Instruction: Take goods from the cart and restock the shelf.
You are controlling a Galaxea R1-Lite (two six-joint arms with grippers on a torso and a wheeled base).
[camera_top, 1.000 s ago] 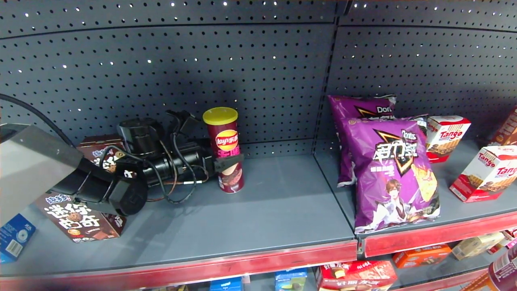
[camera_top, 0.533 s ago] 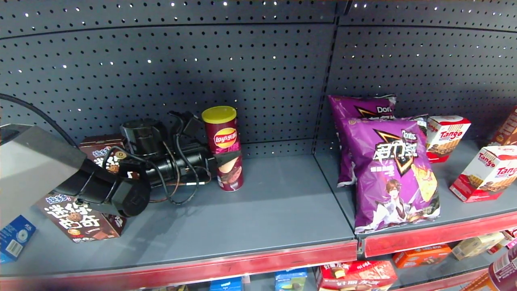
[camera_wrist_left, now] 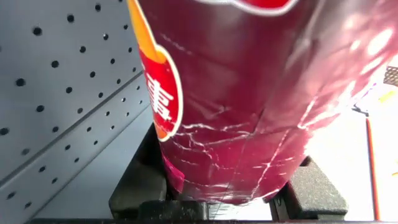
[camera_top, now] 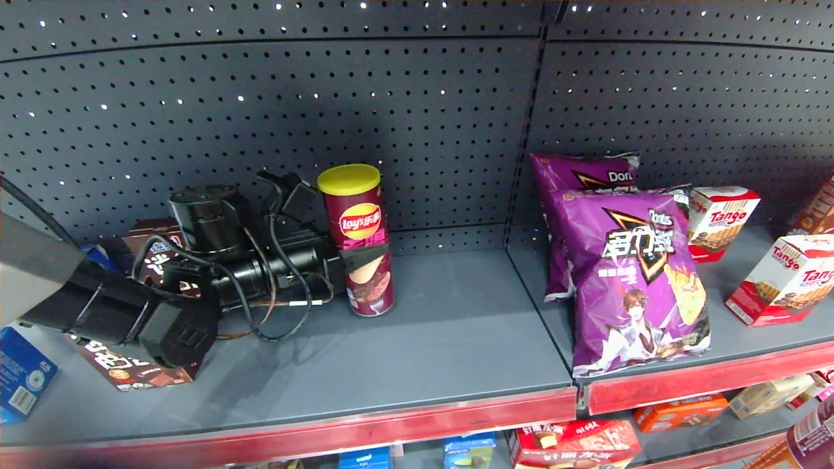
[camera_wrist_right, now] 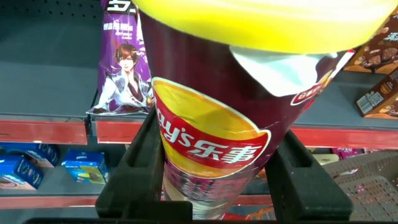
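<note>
A dark red chips can [camera_top: 357, 241] with a yellow lid is held just off the grey shelf [camera_top: 456, 332], near the pegboard back wall. My left gripper [camera_top: 366, 255] comes in from the left and is shut on the can's middle. In the left wrist view the can [camera_wrist_left: 236, 99] sits between the two black fingers [camera_wrist_left: 140, 186]. My right gripper [camera_wrist_right: 217, 180] is shut on a second chips can [camera_wrist_right: 211, 143] of the same kind, held in front of the shelving. The side of that can [camera_top: 814, 436] shows at the head view's lower right corner.
Two purple chip bags [camera_top: 629, 280] lean at the start of the shelf section to the right, with wafer boxes [camera_top: 785, 280] beyond. A brown cookie box [camera_top: 130, 371] and a blue box [camera_top: 23, 374] lie under the left arm. A wire cart basket [camera_wrist_right: 367, 186] is below the right gripper.
The left arm has drawn back to the left and up, bringing the held can slightly left and closer to the shelf front. The other goods have not moved.
</note>
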